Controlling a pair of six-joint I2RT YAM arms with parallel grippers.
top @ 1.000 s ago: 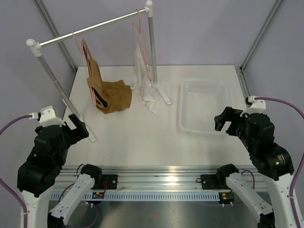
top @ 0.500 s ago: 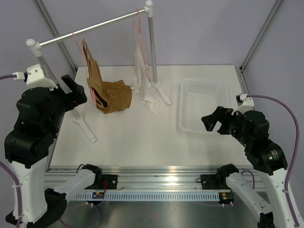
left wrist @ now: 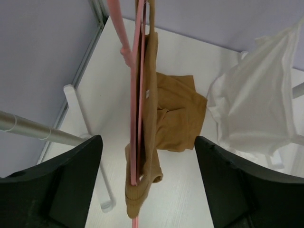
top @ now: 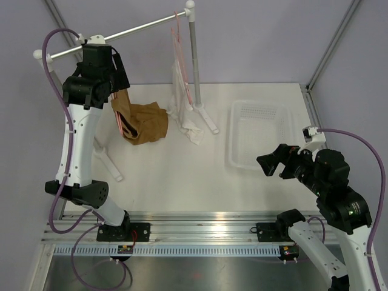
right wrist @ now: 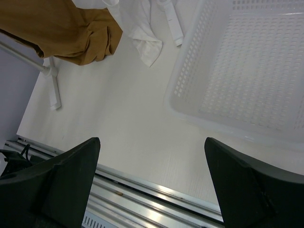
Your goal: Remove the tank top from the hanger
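Tank top (left wrist: 166, 118) is draping from the pink hanger (left wrist: 138, 85) at far left, beyond both claws. Near right, the right gripper (right wrist: 151, 142) is hovering spread by the basket (top: 232, 145). Farther left, the left gripper (left wrist: 147, 141) is straddling the hanger, spread and not touching it.

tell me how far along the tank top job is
Done: nothing; the brown tank top still hangs on the pink hanger. In hand: the left gripper is open above the hanger, gripping nothing. Left: grasp the top and pull it off. The right gripper hangs open.
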